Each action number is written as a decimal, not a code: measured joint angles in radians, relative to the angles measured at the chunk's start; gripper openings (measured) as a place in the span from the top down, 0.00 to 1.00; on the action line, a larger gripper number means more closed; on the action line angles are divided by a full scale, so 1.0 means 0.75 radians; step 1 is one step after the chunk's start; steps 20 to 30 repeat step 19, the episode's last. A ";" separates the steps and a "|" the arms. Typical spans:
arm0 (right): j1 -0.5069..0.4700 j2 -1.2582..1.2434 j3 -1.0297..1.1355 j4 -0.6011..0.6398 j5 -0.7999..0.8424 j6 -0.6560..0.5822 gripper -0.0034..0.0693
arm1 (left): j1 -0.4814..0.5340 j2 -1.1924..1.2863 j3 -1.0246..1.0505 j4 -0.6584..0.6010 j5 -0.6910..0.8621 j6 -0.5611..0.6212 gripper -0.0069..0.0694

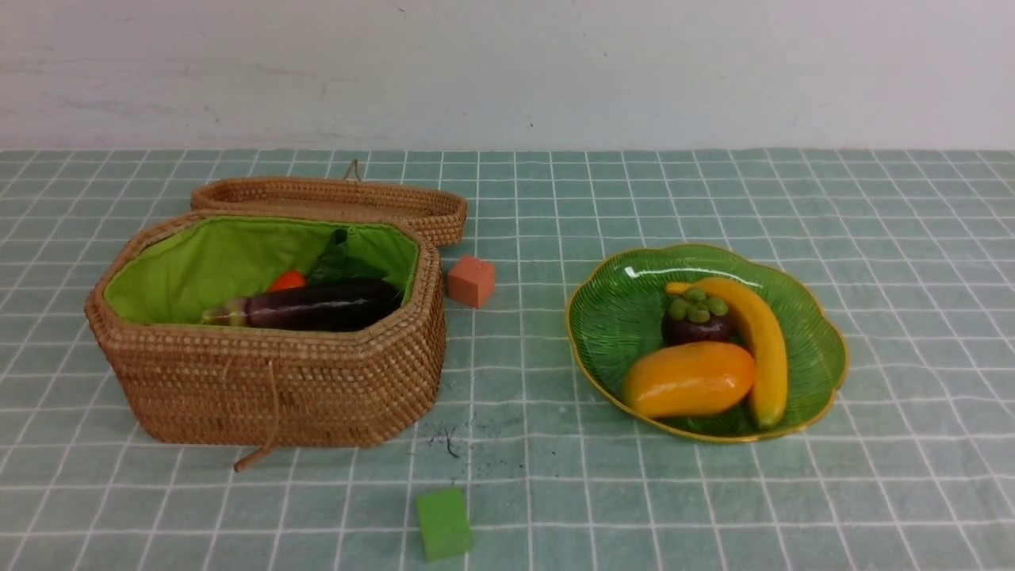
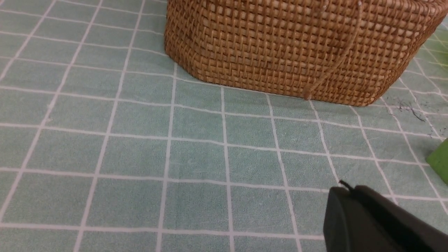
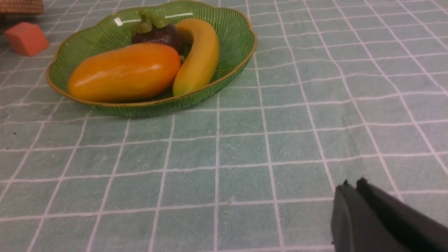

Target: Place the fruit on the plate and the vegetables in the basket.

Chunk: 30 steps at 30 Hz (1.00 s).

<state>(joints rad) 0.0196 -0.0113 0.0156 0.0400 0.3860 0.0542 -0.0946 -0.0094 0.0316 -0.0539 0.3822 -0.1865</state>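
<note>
The yellow banana [image 1: 760, 337], the dark-purple mangosteen [image 1: 696, 319] and the orange-yellow mango [image 1: 688, 379] lie on the green plate [image 1: 618, 317]. They also show in the right wrist view, banana [image 3: 199, 56], mangosteen [image 3: 159, 33], mango [image 3: 126, 71], plate [image 3: 231, 21]. The purple eggplant [image 1: 321, 305] and the carrot [image 1: 287, 280] with its green leaves lie in the wicker basket [image 1: 270, 381]; the light-green gourd is mostly hidden. The left gripper [image 2: 350, 190] is shut and empty over the cloth, short of the basket [image 2: 280, 45]. The right gripper [image 3: 351, 185] is shut and empty, well short of the plate.
An orange-pink cube [image 1: 471, 281] stands between basket and plate, also in the right wrist view [image 3: 26, 38]. A green cube [image 1: 443, 523] sits near the front edge, partly in the left wrist view [image 2: 439, 162]. The basket lid [image 1: 333, 198] lies open behind. A green checked cloth [image 1: 912, 277] covers the table.
</note>
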 joint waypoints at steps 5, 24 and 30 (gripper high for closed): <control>0.000 0.000 0.000 0.000 0.000 0.000 0.93 | 0.000 0.000 0.000 0.000 -0.001 0.000 0.93; 0.000 0.000 0.000 0.000 0.000 0.000 0.90 | 0.000 0.000 0.000 0.000 -0.001 0.000 0.93; 0.000 0.000 0.000 0.000 0.000 0.000 0.90 | 0.000 0.000 0.000 0.000 -0.001 0.000 0.93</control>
